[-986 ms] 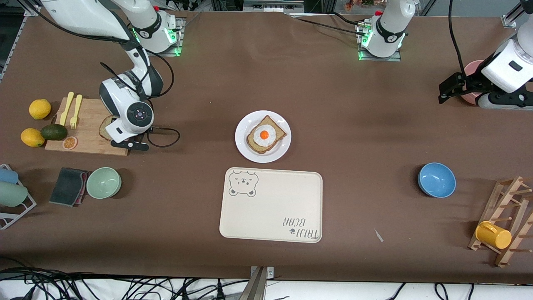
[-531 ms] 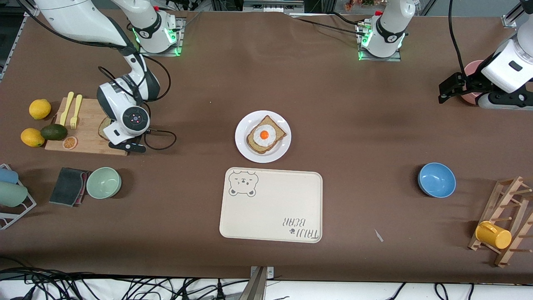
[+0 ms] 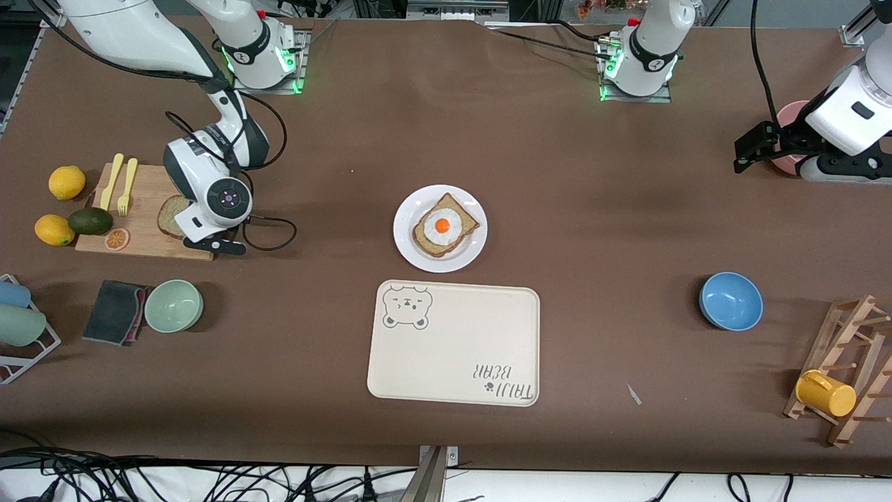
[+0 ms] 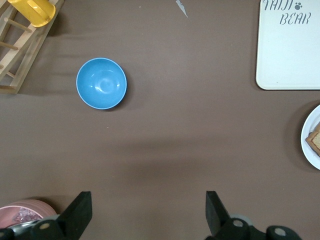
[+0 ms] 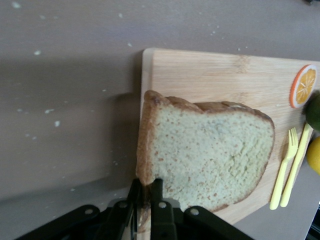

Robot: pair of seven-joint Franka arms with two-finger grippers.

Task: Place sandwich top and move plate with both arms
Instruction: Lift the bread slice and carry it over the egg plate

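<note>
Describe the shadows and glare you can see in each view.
Front view: soft shadows beside the green bowl and blue bowl; the plate shows no harsh glare. Left wrist view: a faint dark band on the table. Right wrist view: the sandwich top is evenly lit with a shadow on the table beside the cutting board.

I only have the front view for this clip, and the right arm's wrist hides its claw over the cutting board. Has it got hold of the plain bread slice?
Observer: Yes. In the right wrist view the right claw is shut on the sandwich top, pinching its crust edge.
Operator: Is the slice off the board?
Observer: I cannot tell; it overlaps the cutting board and part of it juts past the board's edge.
Operator: And the left claw?
Observer: The left claw is open and holds nothing, hanging above bare table, with the blue bowl ahead of it.
</note>
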